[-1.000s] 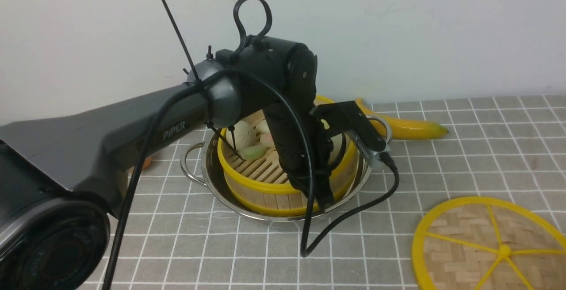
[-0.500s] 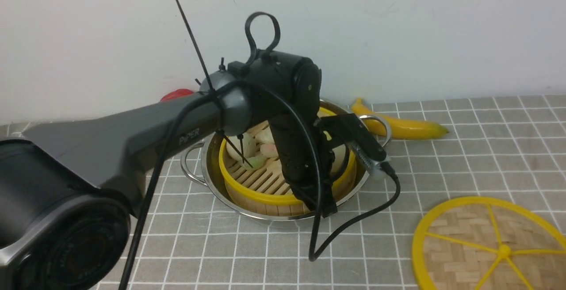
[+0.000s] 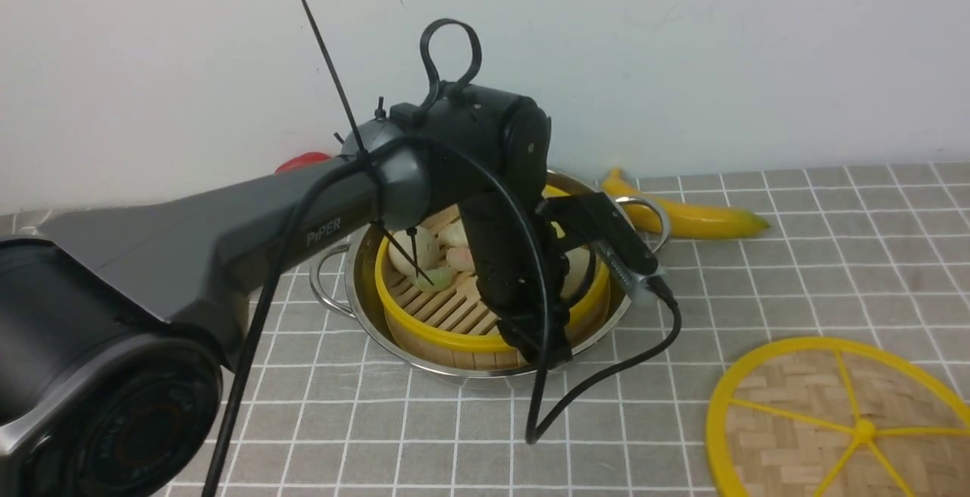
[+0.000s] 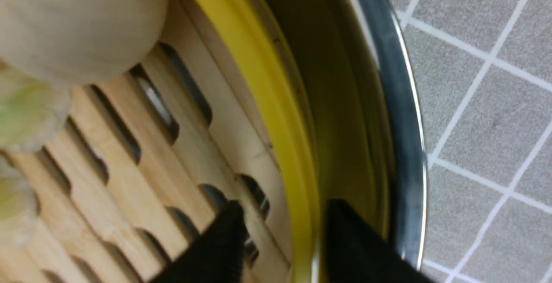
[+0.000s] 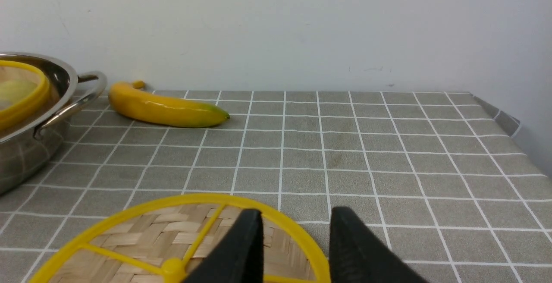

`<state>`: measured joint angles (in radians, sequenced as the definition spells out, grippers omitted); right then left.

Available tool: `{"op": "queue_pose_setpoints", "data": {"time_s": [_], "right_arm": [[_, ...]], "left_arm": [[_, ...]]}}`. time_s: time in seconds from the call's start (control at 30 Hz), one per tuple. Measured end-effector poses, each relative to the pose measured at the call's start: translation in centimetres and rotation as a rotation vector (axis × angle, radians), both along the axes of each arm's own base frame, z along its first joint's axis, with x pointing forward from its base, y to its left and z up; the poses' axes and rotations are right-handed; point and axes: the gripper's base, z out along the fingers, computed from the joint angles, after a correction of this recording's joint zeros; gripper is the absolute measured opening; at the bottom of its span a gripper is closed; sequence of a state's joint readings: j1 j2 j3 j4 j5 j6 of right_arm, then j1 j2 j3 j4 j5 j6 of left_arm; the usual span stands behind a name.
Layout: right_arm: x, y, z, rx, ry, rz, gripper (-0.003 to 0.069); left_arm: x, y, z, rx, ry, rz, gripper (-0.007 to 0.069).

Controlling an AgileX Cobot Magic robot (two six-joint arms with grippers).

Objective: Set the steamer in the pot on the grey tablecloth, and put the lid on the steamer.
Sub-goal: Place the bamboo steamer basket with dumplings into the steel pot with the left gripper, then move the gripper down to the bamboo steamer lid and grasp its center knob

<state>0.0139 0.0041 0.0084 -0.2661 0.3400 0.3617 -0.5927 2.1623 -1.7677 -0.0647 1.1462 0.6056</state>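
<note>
Steamer [image 3: 455, 307] sits inside the pot [image 3: 362, 301], down w/in the steel wall, its yellow top rim standing a bit above the pot rim. The pot stands on the grey tablecloth [image 3: 796, 270], toward the back, near the white wall [image 3: 758, 50]. Pale buns [image 3: 413, 251] lie at the far side of the slatted floor. L arm [image 3: 227, 239] reaches in from the near left & bends down over the pot. L gripper [image 4: 284, 207] is at the steamer's near rim, a bit right of ctr, and straddles it: one black finger [image 4: 224, 244] is inside over the slats, the other outside btwn steamer wall & pot wall. Its jaws are parted wider than the rim, w/ a strip of slats showing btwn the inner finger & the wall, so there is no clamp on it. Whether the outer finger touches the rim can't be told. A black cable [image 3: 606, 376] loops from the wrist down to the cloth in front of the pot. The lid [image 3: 803, 421] lies flat on the cloth at the near right, knob up, well apart from the pot & partly cut by the frame edge. R gripper [image 5: 295, 212] shows only in its wrist view, well above the lid's rim, jaws apart w/ nothing held; no contact w/ the lid. A banana [image 3: 693, 217] lies behind the pot to the right, just beside the pot's right handle. A red object [image 3: 303, 161] sits behind the L arm by the wall, mostly hidden.
</note>
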Motion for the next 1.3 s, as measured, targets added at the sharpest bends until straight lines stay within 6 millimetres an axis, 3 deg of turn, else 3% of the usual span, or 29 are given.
{"op": "queue_pose_setpoints", "data": {"time_s": [0.03, 0.1, 0.13, 0.2, 0.33, 0.37, 0.43, 0.5, 0.57, 0.6, 0.63, 0.8, 0.83, 0.9, 1.0, 1.3], "right_arm": [[0.0, 0.0, 0.0, 0.000, 0.000, 0.000, 0.0243], [0.0, 0.0, 0.0, 0.000, 0.000, 0.000, 0.0243], [0.0, 0.0, 0.0, 0.000, 0.000, 0.000, 0.0243], [0.0, 0.0, 0.0, 0.000, 0.000, 0.000, 0.0243], [0.0, 0.0, 0.0, 0.000, 0.000, 0.000, 0.0243], [0.0, 0.0, 0.0, 0.000, 0.000, 0.000, 0.0243], [0.0, 0.0, 0.0, 0.000, 0.000, 0.000, 0.0243], [0.0, 0.0, 0.0, 0.000, 0.000, 0.000, 0.0243], [0.0, 0.0, 0.0, 0.000, 0.000, 0.000, 0.0243], [0.0, 0.0, 0.0, 0.000, 0.000, 0.000, 0.0243], [0.0, 0.0, 0.0, 0.000, 0.000, 0.000, 0.0243], [0.0, 0.0, 0.0, 0.000, 0.000, 0.000, 0.0243], [0.0, 0.0, 0.0, 0.000, 0.000, 0.000, 0.0243], [0.0, 0.0, 0.0, 0.000, 0.000, 0.000, 0.0243], [0.0, 0.0, 0.0, 0.000, 0.000, 0.000, 0.0243], [0.0, 0.0, 0.0, -0.003, 0.000, 0.000, 0.0243]], "left_arm": [[0.0, 0.0, 0.1, 0.002, -0.001, 0.000, 0.0316], [0.2, -0.1, 1.3, -0.008, -0.018, 0.001, 0.0425], [0.2, -0.1, 1.5, -0.010, -0.020, 0.001, 0.0433], [0.6, -0.3, 4.7, -0.042, -0.088, 0.013, 0.0527], [1.0, -0.1, 10.3, -0.115, -0.238, 0.063, 0.0568], [1.0, -0.1, 10.6, -0.121, -0.246, 0.063, 0.0568], [1.0, 0.2, 13.4, -0.151, -0.324, 0.105, 0.0563], [0.5, 1.3, 18.1, -0.193, -0.462, 0.178, 0.0505], [-0.1, 2.4, 20.8, -0.209, -0.547, 0.240, 0.0428], [-0.2, 2.5, 21.1, -0.214, -0.552, 0.241, 0.0418], [-0.8, 3.4, 22.9, -0.223, -0.609, 0.285, 0.0337], [-3.9, 6.0, 28.1, -0.313, -0.717, 0.403, 0.0031], [-3.9, 6.1, 28.1, -0.314, -0.717, 0.407, 0.0024], [-5.4, 7.1, 30.0, -0.360, -0.749, 0.435, -0.0023], [-6.1, 7.5, 30.8, -0.380, -0.763, 0.442, -0.0023], [-5.8, 7.4, 30.5, -0.373, -0.757, 0.441, -0.0018]]}}
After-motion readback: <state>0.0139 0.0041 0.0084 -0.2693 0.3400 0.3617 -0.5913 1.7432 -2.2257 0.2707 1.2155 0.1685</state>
